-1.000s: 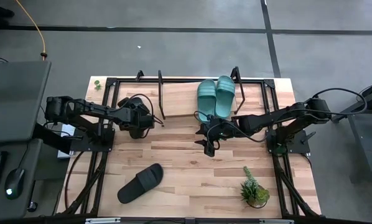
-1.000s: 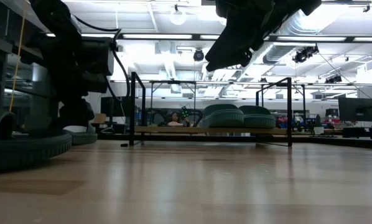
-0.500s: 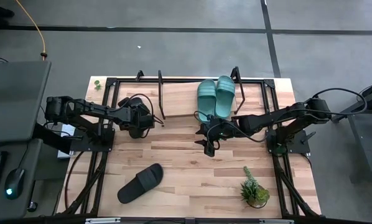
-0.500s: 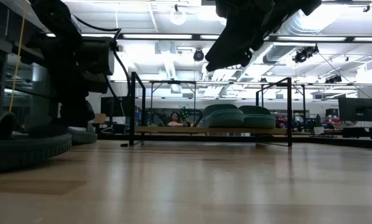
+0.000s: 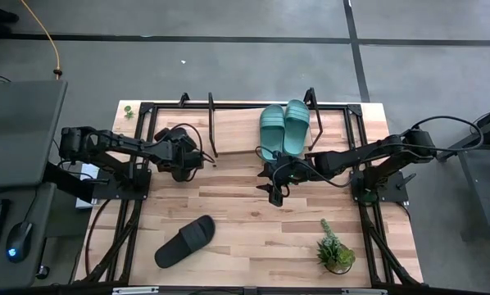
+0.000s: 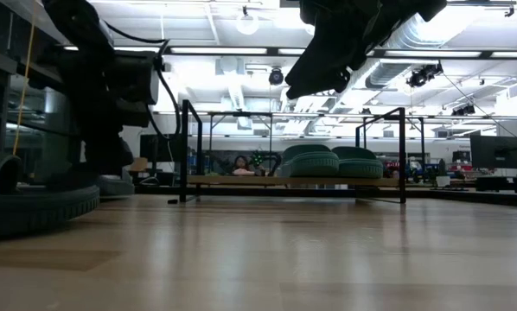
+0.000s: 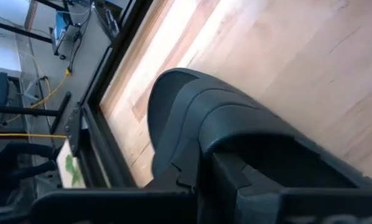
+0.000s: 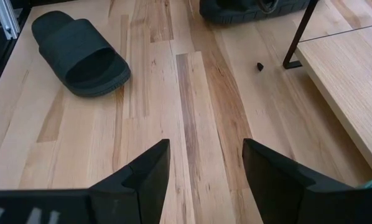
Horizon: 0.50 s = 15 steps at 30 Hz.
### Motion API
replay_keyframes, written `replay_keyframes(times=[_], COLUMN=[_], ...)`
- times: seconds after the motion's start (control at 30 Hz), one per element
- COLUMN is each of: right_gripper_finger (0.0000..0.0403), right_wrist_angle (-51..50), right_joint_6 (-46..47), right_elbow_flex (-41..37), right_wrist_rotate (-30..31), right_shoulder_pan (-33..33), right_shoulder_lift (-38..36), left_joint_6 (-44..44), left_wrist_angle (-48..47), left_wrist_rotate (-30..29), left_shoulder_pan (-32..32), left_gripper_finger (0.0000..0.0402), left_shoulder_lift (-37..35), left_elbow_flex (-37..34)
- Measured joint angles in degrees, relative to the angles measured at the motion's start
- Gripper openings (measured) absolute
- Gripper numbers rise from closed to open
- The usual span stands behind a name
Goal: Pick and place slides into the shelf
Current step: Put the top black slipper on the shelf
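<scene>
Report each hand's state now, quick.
Left hand: closed on a black slide, at the shelf's left end.
Right hand: open, empty, above the table in front of the shelf.

Small green potted plant [image 5: 336, 252] near the wooden tabletop's [image 5: 253, 221] front right corner.

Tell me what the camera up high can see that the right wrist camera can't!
Only the high view shows the two teal slides on the shelf and the potted plant. Only the right wrist view shows the right gripper's open fingers up close. Both show the black slide lying on the table and part of the shelf.
</scene>
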Motion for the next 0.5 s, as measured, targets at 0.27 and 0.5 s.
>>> replay_keyframes(times=[0.27, 0.5], right_gripper_finger=[0.0193, 0.0193], right_wrist_angle=[0.00, -0.09], right_joint_6=[0.00, 0.42], right_elbow_flex=[0.00, 0.00], right_wrist_rotate=[0.02, -0.04], right_shoulder_pan=[0.00, 0.00], right_shoulder_lift=[0.00, 0.00], left_joint_6=[-5.38, -5.38], left_wrist_angle=[-12.24, -18.39], left_wrist_rotate=[0.11, -3.33], left_shoulder_pan=[-0.50, -4.60], left_gripper_finger=[0.0005, 0.0004], left_shoulder_lift=[-0.02, -0.02], left_elbow_flex=[7.85, 13.50])
